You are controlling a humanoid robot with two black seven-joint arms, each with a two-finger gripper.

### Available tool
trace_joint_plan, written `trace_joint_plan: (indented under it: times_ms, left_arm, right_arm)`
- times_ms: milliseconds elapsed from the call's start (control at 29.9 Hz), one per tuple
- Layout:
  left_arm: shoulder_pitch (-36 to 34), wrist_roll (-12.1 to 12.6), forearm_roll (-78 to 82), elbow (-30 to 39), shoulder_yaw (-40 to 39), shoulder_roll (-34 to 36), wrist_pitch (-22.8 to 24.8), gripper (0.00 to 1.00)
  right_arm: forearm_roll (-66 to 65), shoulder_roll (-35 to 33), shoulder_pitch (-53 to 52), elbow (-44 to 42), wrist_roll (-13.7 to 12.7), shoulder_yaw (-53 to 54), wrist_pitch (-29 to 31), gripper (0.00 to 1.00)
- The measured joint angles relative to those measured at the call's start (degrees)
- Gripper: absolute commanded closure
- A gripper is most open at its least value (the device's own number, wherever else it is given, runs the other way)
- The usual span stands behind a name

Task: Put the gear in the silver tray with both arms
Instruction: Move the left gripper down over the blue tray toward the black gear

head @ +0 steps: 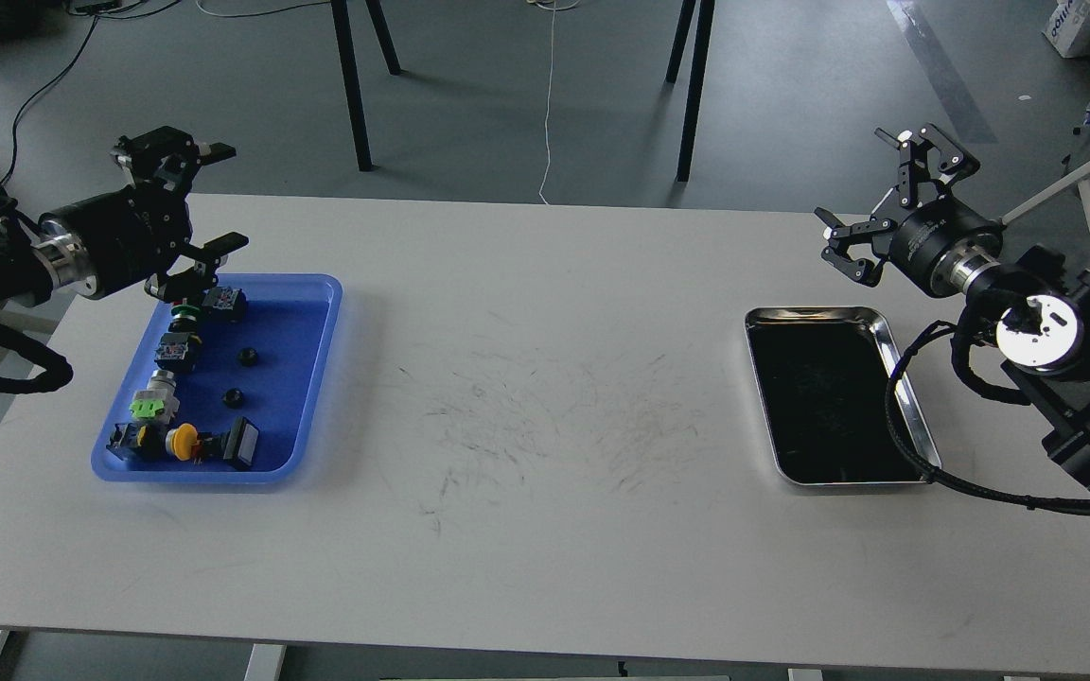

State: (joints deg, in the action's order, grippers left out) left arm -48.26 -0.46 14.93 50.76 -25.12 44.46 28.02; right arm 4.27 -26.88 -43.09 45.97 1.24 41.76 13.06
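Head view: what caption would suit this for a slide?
Two open black pincers, left and right, hover above a blue plastic tray of parts and an empty shiny silver metal tray.

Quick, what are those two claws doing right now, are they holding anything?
Left pincer: open, holding nothing, over the blue tray's far end.
Right pincer: open, holding nothing.

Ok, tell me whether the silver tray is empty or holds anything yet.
Empty. The silver tray shows only its dark reflective inside; every part sits in the blue tray.
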Motion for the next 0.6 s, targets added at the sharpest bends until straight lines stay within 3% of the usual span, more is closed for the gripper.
trace_joint_plan:
  times_ms: [200,468,535,601]
  left_arm:
    - [-0.7,-1.0,6.5,5.4,0.6,3.6,-0.5,0.01]
    - [-0.5,-1.6,10.7,8.3,5.0,5.8,-7.8,0.01]
    - [-0.6,-3.9,14.3,7.8,6.6,5.8,-7.4,0.01]
    - [-0.8,-10.0,19.9,7.1,8.2,5.8,-6.1,0.01]
  right_arm:
    - [0.0,-0.4,0.0,0.4,0.0,0.0,0.0,0.01]
    - [-0.1,-0.3,-0.2,0.5,0.0,0.0,0.0,0.01]
    - [-0.1,-0.2,-0.2,0.5,0.0,0.0,-0.1,0.01]
    - [-0.1,-0.3,-0.2,0.5,0.0,0.0,-0.1,0.01]
